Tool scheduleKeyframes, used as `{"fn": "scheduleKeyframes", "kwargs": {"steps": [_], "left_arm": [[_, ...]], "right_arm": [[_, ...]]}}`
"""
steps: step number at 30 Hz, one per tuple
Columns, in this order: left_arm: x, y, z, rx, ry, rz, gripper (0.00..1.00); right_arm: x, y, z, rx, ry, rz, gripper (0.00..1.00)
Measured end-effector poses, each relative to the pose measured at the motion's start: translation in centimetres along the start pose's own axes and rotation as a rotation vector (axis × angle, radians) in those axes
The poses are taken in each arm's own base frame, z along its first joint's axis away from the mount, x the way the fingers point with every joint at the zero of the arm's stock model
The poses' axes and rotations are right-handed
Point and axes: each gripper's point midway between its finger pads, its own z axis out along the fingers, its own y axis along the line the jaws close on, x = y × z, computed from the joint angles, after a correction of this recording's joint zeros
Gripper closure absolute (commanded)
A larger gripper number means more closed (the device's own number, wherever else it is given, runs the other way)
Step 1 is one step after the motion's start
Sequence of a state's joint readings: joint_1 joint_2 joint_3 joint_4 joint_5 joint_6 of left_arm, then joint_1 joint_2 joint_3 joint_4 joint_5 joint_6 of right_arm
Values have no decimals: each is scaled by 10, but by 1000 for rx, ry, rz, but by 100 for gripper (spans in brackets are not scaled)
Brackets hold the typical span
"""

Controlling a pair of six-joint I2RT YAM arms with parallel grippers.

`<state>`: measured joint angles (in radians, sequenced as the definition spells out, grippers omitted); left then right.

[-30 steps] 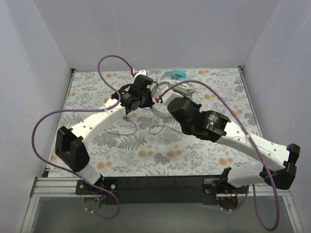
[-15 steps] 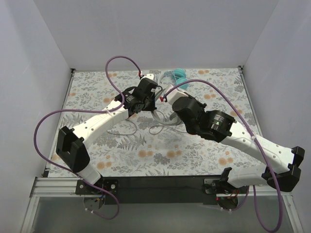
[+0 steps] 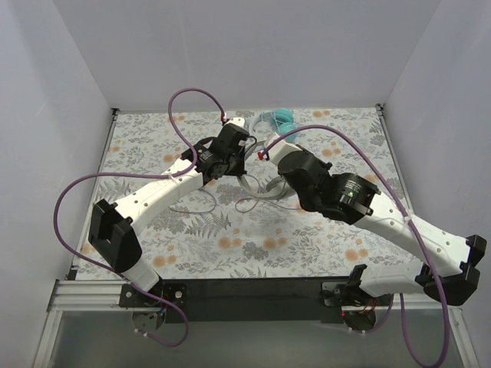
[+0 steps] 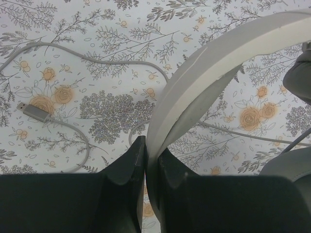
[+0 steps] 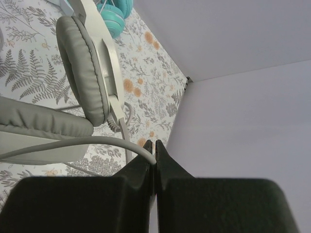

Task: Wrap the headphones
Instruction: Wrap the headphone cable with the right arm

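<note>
On the near side of the grey headphones [image 4: 209,73], their thin cable [image 5: 97,140] trails slack across the floral worktop [image 3: 307,245], its USB plug [image 4: 34,111] lying free. At the headphones, the left end effector [image 4: 151,145] stays clamped on the headband and has turned slightly. The right end effector [image 5: 154,145], pinching the cable beside an ear cup, has drawn rightward, probably setting up a first turn. Beyond the headphones, the teal pair [image 5: 114,12] sits close, likely crowding the winding.

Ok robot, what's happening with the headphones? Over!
Left claw shut on white-grey headband. Right claw shut on its thin cable. Teal headphones lying at back, untouched. Nothing seen in the way.
</note>
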<state>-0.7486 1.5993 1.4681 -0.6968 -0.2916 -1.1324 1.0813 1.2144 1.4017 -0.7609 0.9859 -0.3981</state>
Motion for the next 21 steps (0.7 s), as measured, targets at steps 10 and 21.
{"fn": "scheduleKeyframes", "kwargs": {"steps": [10,21], "left_arm": [[6,-12,0,61,17,52,100],[15,-22,-2,139,37,97,100]], "right_arm": [[-21,-14,-5,-44,-69,10,99],[-39,5,3,-175,-156,-3,99]]}}
